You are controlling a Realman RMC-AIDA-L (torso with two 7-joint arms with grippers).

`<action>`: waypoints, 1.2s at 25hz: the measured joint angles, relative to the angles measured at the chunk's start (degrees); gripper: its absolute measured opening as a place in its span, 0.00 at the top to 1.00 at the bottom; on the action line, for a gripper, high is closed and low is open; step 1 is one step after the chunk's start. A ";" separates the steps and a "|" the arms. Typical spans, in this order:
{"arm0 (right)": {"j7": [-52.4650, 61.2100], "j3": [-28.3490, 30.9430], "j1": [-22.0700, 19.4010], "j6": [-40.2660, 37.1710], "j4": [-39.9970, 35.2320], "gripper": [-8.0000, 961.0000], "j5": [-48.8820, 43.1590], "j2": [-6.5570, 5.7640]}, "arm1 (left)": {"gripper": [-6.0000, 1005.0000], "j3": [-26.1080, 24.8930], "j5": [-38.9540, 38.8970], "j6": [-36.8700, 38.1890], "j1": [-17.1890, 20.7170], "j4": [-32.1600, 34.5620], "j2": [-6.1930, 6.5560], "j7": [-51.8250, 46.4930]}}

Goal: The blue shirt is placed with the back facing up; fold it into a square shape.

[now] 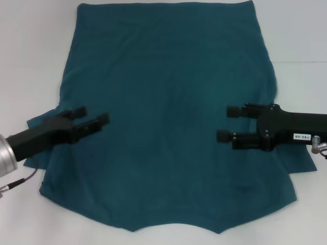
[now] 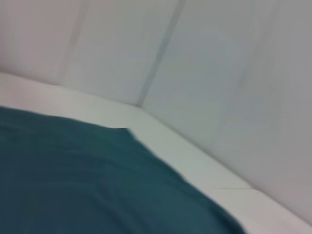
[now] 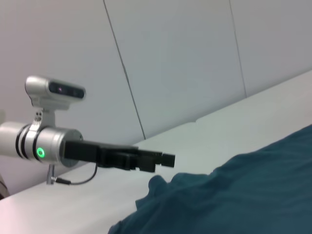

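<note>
Lay flat on the white desk (image 1: 30,61), the shirt (image 1: 168,117), back up, nearly filling it; no fold made yet, so judged the opening step. Nearest the robot: the scalloped edge, dipping to points left and right, a little bare desk below. Midway: hovered over the shirt's left side, the left end effector (image 1: 93,118), fingers spread, pinching nothing, pointing inward. Opposite, over the right side, the right end effector (image 1: 228,123), likewise spread and empty, well apart from its partner. Poked out from under each arm, a sleeve. Called for next, probably: dropping to a side edge or sleeve, pinching one layer, carrying it across toward the midline. Farthest: the straight edge, close to the desk's back, little room beyond. Open desk at both far corners, more on the left; walls behind.
</note>
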 joint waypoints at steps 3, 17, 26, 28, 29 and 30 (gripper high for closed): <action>0.43 0.00 0.43 0.27 0.07 0.06 0.77 0.27 | 0.10 -0.70 0.02 -5.13 1.05 0.11 0.03 -0.94; 1.38 0.00 1.59 2.37 0.53 0.06 1.83 1.08 | 0.10 -4.87 0.38 -18.27 3.67 -0.41 -0.24 -1.73; 1.38 0.00 1.85 2.43 0.54 0.06 2.48 1.17 | 0.10 -5.00 0.43 -21.72 3.88 -3.64 -0.38 -1.77; 1.38 0.00 1.86 2.43 0.49 0.06 2.52 1.17 | 0.10 -5.00 0.36 -21.81 3.88 -3.99 -0.40 -1.78; 1.38 0.00 1.86 2.43 0.44 0.06 2.53 1.17 | 0.10 -4.99 0.35 -21.82 3.88 -4.10 -0.40 -1.79; 1.38 0.00 1.88 2.43 0.39 0.06 2.52 1.17 | 0.10 -4.96 0.34 -21.83 3.88 -4.19 -0.40 -1.79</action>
